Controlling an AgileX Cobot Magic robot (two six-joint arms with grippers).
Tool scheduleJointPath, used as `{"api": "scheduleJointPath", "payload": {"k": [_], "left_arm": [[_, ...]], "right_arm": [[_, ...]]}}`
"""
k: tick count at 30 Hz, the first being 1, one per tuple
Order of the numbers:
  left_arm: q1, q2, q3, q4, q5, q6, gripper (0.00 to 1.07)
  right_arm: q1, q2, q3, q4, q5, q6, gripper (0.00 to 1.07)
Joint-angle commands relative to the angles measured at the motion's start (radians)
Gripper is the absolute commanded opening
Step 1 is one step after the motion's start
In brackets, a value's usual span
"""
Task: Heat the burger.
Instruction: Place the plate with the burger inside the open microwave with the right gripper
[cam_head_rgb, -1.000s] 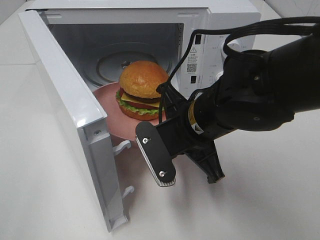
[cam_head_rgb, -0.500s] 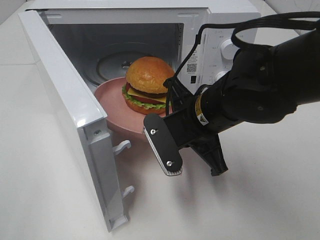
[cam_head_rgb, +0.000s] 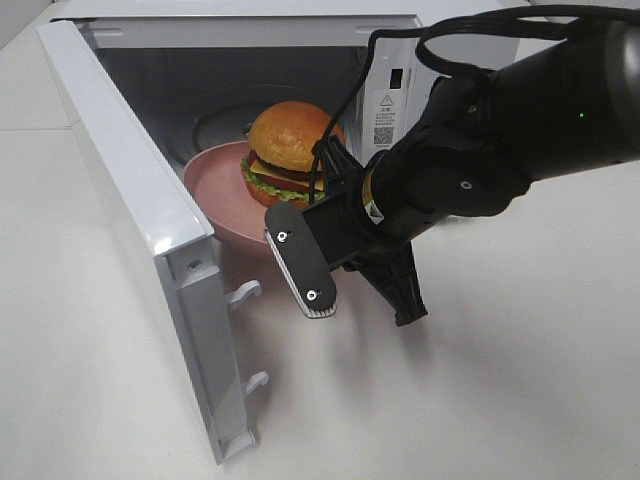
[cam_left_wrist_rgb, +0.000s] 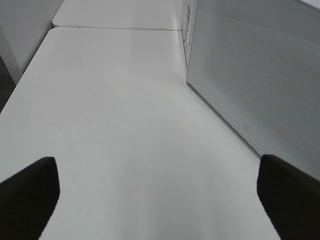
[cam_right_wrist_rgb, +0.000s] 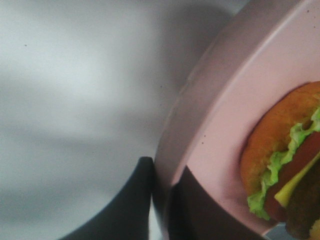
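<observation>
Right wrist view: the right gripper (cam_right_wrist_rgb: 161, 186) pinches the plate (cam_right_wrist_rgb: 220, 120) rim, burger (cam_right_wrist_rgb: 280, 165) on it. Plate looks partly inside the microwave (cam_head_rgb: 300, 22); closing the door (cam_head_rgb: 130, 190) and heating remain.

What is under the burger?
A pink plate is under the burger, pinched at its rim by the right gripper. The burger covers the plate's middle, and the plate hides whatever lies beneath it.

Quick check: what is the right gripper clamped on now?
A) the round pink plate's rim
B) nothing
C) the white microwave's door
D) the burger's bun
A: the right gripper pinches the rim of the round pink plate, with the tan-bun burger sitting on it.
</observation>
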Motion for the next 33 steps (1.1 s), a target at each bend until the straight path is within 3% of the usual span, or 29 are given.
{"api": "scheduleJointPath", "payload": {"k": [1, 14, 33], "left_arm": [[-0.004, -0.020, 0.001, -0.003, 0.000, -0.004, 1.03], [-0.004, -0.020, 0.001, -0.003, 0.000, -0.004, 1.03], [-0.004, -0.020, 0.001, 0.002, 0.000, -0.005, 1.03]], "right_arm": [[-0.004, -0.008, -0.042, -0.010, -0.041, -0.039, 0.00], [-0.027, 0.058, -0.145, 0.006, 0.012, -0.073, 0.00], [-0.027, 0.237, -0.463, 0.060, 0.212, -0.201, 0.00]]}}
